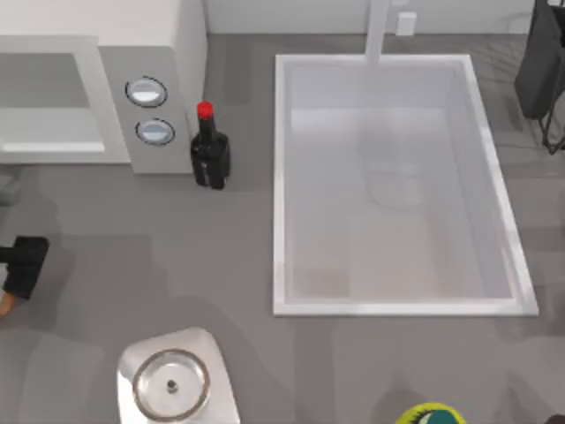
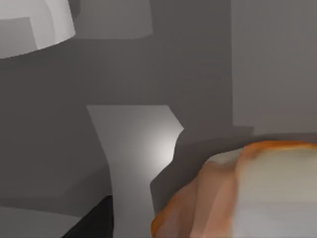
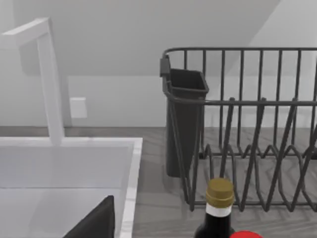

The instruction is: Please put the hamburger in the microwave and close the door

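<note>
From above, the microwave (image 1: pixel 97 88) sits at the table's (image 1: pixel 177 256) far left corner, its grey control panel with two silver-rimmed dials (image 1: pixel 147 92) facing the camera and its cavity open to the left of that panel; the door cannot be made out here. A black bottle with a red cap (image 1: pixel 209 150) stands upright just beside the microwave's right front corner. The white sink (image 1: pixel 388 66) takes up the middle and right of the table, with a white faucet (image 1: pixel 378 31) rising at its far rim. A dark dish rack (image 1: pixel 543 66) sits at the far right edge. Near the front edge lies a metal scale with a round pan (image 1: pixel 172 384), and a yellow-and-green object (image 1: pixel 430 415) peeks in at the bottom edge. The left gripper (image 1: pixel 22 268) is at the left edge of the table, in front of the microwave, with a sliver of orange at its lower side; whether its jaws are apart or together I cannot tell from this view. In the left wrist view the hamburger (image 2: pixel 247 193) looms very close, orange-brown with a paler middle, right at the camera, above the grey table, while a dark finger (image 2: pixel 94 223) shows at the lower edge; the grip itself is not visible. The right wrist view looks over the sink's rim toward the faucet, the dish rack with its dark cutlery cup (image 3: pixel 184 119), and a dark gold-capped bottle (image 3: pixel 218 208) near the lower edge.
</note>
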`<state>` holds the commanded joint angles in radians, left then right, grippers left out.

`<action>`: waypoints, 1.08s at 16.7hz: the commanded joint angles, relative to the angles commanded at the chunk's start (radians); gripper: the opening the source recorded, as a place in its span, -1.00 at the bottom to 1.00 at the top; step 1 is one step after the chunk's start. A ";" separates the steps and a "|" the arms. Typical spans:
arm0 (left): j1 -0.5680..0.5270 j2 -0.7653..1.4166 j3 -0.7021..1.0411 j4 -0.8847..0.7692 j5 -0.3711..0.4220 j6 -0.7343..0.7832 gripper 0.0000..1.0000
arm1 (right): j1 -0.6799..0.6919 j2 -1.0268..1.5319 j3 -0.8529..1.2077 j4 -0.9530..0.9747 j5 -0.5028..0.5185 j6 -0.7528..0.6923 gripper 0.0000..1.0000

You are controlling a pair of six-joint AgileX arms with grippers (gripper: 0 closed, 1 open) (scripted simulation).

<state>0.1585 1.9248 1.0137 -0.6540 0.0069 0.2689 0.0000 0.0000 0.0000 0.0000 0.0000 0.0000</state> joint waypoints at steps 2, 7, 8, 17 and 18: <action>0.000 0.000 0.000 0.000 0.000 0.000 1.00 | 0.000 0.000 0.000 0.000 0.000 0.000 1.00; 0.000 0.000 0.000 0.000 0.000 0.000 0.25 | 0.000 0.000 0.000 0.000 0.000 0.000 1.00; 0.000 0.000 0.000 0.000 0.000 0.000 0.10 | 0.000 0.000 0.000 0.000 0.000 0.000 1.00; 0.000 0.000 0.000 0.000 0.000 0.000 -1.00 | 0.000 0.000 0.000 0.000 0.000 0.000 1.00; 0.000 0.000 0.000 0.000 0.000 0.000 -1.00 | 0.000 0.000 0.000 0.000 0.000 0.000 1.00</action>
<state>0.1585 1.9248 1.0137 -0.6540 0.0069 0.2689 0.0000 0.0000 0.0000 0.0000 0.0000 0.0000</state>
